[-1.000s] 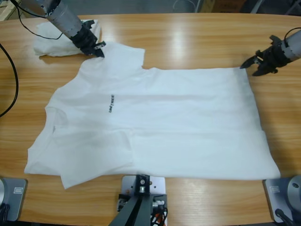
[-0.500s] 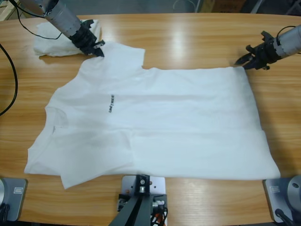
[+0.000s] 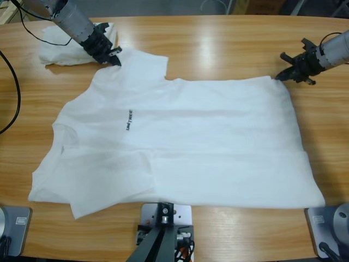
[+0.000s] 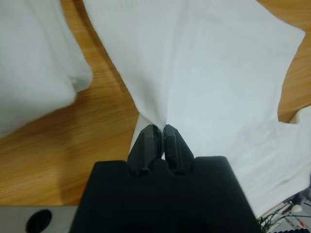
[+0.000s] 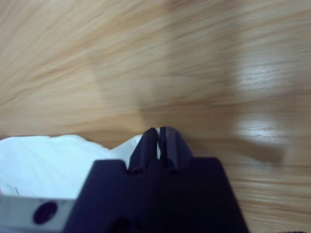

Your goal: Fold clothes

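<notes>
Right tool (image 3: 283,75), jaws now together on hem of lettered T-shirt (image 3: 207,136); left tool (image 3: 112,57) stays clamped on sleeve; wooden surface (image 3: 218,43).

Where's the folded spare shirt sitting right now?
In the high view, the spare shirt lies folded at the table's upper left, beside the spread T-shirt's sleeve that the left gripper pinches.

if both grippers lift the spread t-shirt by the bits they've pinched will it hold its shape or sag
Likely sag: the T-shirt is thin cloth lying flat, puckering where the left gripper pinches it. It probably weighs little. The right gripper holds only a hem corner, which could slip.
</notes>
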You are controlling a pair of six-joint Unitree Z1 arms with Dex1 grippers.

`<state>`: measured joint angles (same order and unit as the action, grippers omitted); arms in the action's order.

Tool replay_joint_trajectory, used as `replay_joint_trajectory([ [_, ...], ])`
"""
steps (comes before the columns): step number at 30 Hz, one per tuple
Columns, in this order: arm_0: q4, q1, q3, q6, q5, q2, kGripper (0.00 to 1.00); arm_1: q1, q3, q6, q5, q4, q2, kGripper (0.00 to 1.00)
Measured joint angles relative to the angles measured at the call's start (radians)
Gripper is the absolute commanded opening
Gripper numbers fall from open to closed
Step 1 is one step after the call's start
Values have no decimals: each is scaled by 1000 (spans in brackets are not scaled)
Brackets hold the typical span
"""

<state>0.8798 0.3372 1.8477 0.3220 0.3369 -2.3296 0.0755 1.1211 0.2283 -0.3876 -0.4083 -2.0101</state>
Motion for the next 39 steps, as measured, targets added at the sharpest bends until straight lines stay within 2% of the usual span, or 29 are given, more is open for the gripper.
replay_joint_trajectory([
  [5,0,-1,-3,0,16,0,0,1,-1,-3,-57,-17,50,0],
  [11,36,-4,-11,0,117,5,0,1,0,7,-118,-175,123,0],
  [14,59,-12,-73,0,132,45,0,1,0,7,-126,-229,160,0],
  [21,65,-35,-325,0,134,240,0,1,-28,7,-132,-312,234,0],
  [25,65,-48,-422,-14,152,318,0,1,-56,7,-131,-369,272,0],
  [29,65,-40,-470,-17,160,365,0,1,-67,10,-132,-409,327,0],
  [39,64,56,-538,7,176,515,0,-4,-127,13,-133,-578,429,0],
])
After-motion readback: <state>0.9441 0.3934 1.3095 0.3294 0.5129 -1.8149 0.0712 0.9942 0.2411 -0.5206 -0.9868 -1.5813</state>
